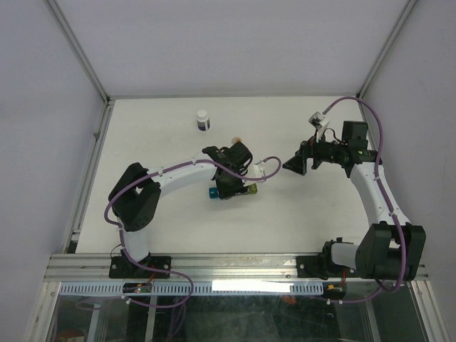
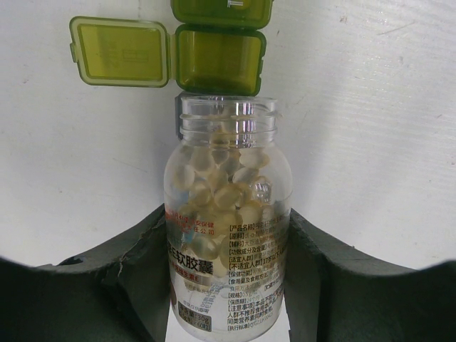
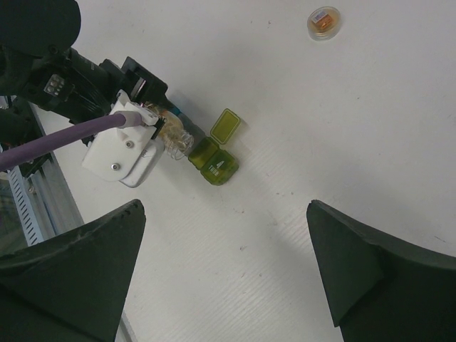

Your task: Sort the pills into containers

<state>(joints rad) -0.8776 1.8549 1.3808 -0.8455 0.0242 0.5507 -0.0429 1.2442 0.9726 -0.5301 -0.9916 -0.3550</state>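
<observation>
Clamping clear bottle [image 2: 226, 178] — left gripper [image 2: 226, 228]; mouth near open green compartment [image 2: 219, 60]; right gripper [image 3: 224, 210] spread wide.

Dark bottle [image 1: 203, 120]: standing upright near the far edge of the table [image 1: 299, 221], wearing a white cap.
Clear bottle [image 2: 228, 214]: sitting uncapped, showing a printed label.
Vial [image 3: 324, 21]: resting well apart, showing orange contents.
Table: lying white under everything.
Rail [image 1: 235, 264]: running along the near edge.
</observation>
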